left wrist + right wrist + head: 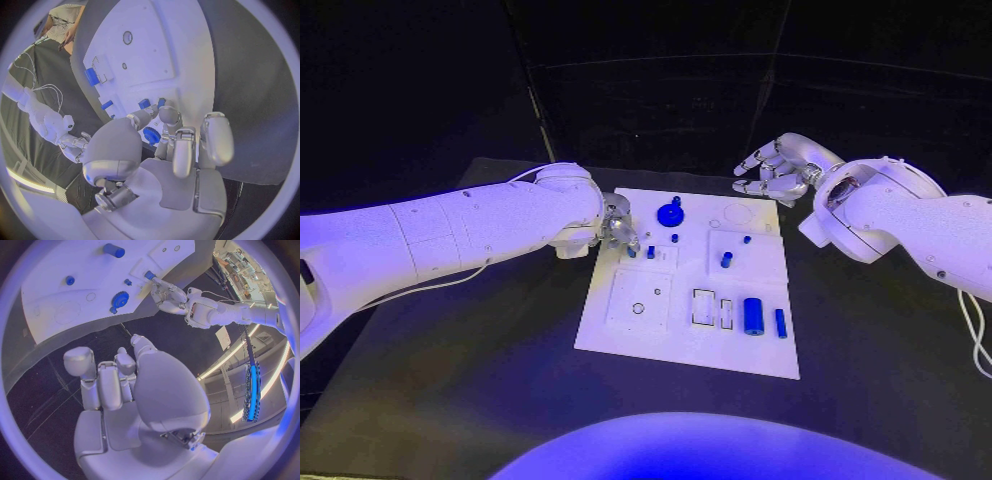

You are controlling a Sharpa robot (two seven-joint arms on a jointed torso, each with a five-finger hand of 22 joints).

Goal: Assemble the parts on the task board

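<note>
The white task board (646,335) lies flat at the centre of the black counter (459,400). The left hand (616,228) is at the board's left edge, its fingers (167,116) bent down near two small blue pegs (651,252); whether they grip anything cannot be told. The right hand (777,166) hangs above the counter just beyond the board's far right corner, fingers loosely curled around nothing. A blue gear (672,213) sits near the board's far edge. A blue cylinder (753,316) lies in the near right area.
</note>
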